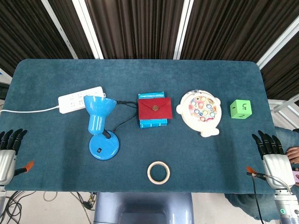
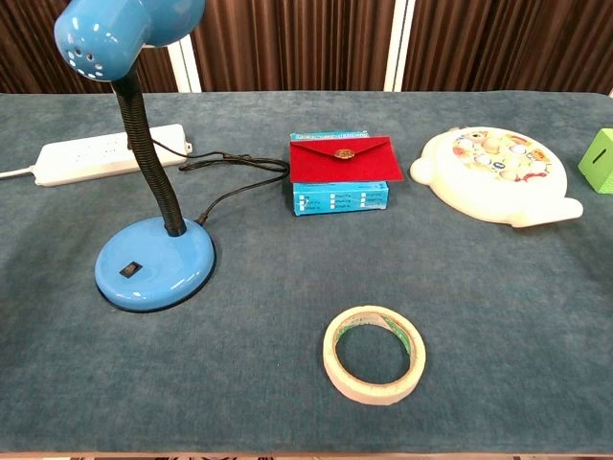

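Tape roll (image 1: 158, 172) flat, hole upward, between empty, spread left robot hand (image 1: 8, 151) and right robot hand (image 1: 272, 155).

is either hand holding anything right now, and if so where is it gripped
Nothing is held. The left hand and right hand both hover over the table's near corners with fingers extended, apart from every object.

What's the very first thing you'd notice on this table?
The bright blue desk lamp on the left of the blue-green table, plugged into the white power strip behind it. Next comes the red envelope lying on a blue box in the middle, with a roll of tape near the front edge. At the right sit a round white toy with colourful rings and a green cube marked 5.
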Available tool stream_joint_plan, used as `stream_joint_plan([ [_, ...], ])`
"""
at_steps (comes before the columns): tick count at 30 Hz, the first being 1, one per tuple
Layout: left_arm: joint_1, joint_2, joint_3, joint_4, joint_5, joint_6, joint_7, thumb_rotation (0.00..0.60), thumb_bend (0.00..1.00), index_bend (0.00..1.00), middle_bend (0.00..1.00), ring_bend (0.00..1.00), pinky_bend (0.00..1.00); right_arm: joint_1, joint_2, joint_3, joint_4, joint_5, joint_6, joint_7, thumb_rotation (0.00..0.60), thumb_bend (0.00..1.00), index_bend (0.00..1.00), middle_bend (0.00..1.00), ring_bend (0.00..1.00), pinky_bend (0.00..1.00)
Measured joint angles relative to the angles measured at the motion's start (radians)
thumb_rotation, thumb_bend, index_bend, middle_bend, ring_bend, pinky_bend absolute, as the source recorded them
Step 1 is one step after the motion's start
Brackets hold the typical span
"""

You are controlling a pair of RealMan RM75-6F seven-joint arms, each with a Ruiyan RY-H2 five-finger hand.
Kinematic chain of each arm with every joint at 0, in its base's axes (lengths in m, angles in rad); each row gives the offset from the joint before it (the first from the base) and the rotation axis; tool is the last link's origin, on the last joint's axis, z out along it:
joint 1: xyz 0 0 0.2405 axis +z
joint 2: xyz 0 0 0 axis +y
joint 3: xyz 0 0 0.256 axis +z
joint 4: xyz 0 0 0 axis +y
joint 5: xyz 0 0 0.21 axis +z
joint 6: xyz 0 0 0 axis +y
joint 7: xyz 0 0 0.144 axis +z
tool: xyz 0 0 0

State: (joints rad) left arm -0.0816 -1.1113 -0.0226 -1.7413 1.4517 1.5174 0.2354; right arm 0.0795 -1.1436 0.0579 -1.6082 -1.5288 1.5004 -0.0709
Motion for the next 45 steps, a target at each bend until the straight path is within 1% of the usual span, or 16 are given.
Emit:
stream_joint_plan([
  [6, 0.001, -0.002, -0.001, 0.000, 0.002, -0.001, 0.003, 0.600, 0.14, 0.09, 0.07, 0.03, 0.02, 0.001, 0.002, -0.001, 0.000, -0.002, -0.003, -0.002, 0.600, 0.13, 0.07, 0.02, 0.04, 0.00],
  [14, 0.006, 0.002, -0.001, 0.003, 0.022, 0.014, -0.015, 0.600, 0.14, 0.08, 0.07, 0.03, 0.05, 0.001, 0.002, -0.004, 0.001, -0.007, -0.001, -0.012, 0.600, 0.13, 0.07, 0.02, 0.04, 0.00],
  [33, 0.004, 0.002, -0.001, 0.010, 0.030, -0.002, -0.016, 0.600, 0.14, 0.07, 0.07, 0.03, 0.05, 0.000, 0.002, -0.002, 0.000, -0.003, -0.001, -0.017, 0.600, 0.13, 0.07, 0.02, 0.04, 0.00],
  [35, 0.004, 0.001, -0.001, 0.010, 0.032, -0.003, -0.015, 0.600, 0.15, 0.07, 0.09, 0.04, 0.07, -0.001, 0.001, -0.002, -0.001, -0.002, -0.001, -0.019, 0.600, 0.13, 0.07, 0.02, 0.04, 0.00],
  [37, 0.002, 0.001, -0.001, 0.013, 0.042, -0.001, -0.016, 0.600, 0.15, 0.07, 0.12, 0.07, 0.12, -0.001, 0.001, -0.001, -0.002, -0.001, 0.001, -0.020, 0.600, 0.13, 0.07, 0.02, 0.04, 0.00],
  [39, 0.001, -0.002, 0.000, 0.020, 0.060, 0.004, -0.019, 0.600, 0.17, 0.07, 0.18, 0.13, 0.21, -0.002, 0.000, 0.000, -0.002, -0.001, 0.003, -0.022, 0.600, 0.13, 0.07, 0.02, 0.04, 0.00],
  [41, -0.002, -0.009, 0.001, 0.032, 0.088, 0.013, -0.025, 0.600, 0.20, 0.09, 0.28, 0.27, 0.37, -0.004, -0.001, 0.000, -0.003, 0.001, 0.003, -0.024, 0.600, 0.13, 0.07, 0.02, 0.04, 0.00],
  [42, -0.003, -0.013, 0.003, 0.039, 0.102, 0.017, -0.028, 0.600, 0.23, 0.09, 0.33, 0.33, 0.44, -0.004, -0.001, -0.001, -0.004, 0.002, 0.002, -0.025, 0.600, 0.13, 0.07, 0.02, 0.04, 0.00],
  [44, -0.008, -0.024, 0.007, 0.055, 0.136, 0.023, -0.035, 0.600, 0.32, 0.10, 0.47, 0.51, 0.62, -0.004, -0.002, -0.001, -0.004, 0.001, 0.003, -0.027, 0.600, 0.13, 0.07, 0.02, 0.04, 0.00],
  [45, -0.011, -0.029, 0.009, 0.062, 0.151, 0.023, -0.039, 0.600, 0.36, 0.10, 0.52, 0.56, 0.67, -0.004, -0.002, -0.001, -0.003, -0.001, 0.003, -0.029, 0.600, 0.13, 0.07, 0.02, 0.04, 0.00],
])
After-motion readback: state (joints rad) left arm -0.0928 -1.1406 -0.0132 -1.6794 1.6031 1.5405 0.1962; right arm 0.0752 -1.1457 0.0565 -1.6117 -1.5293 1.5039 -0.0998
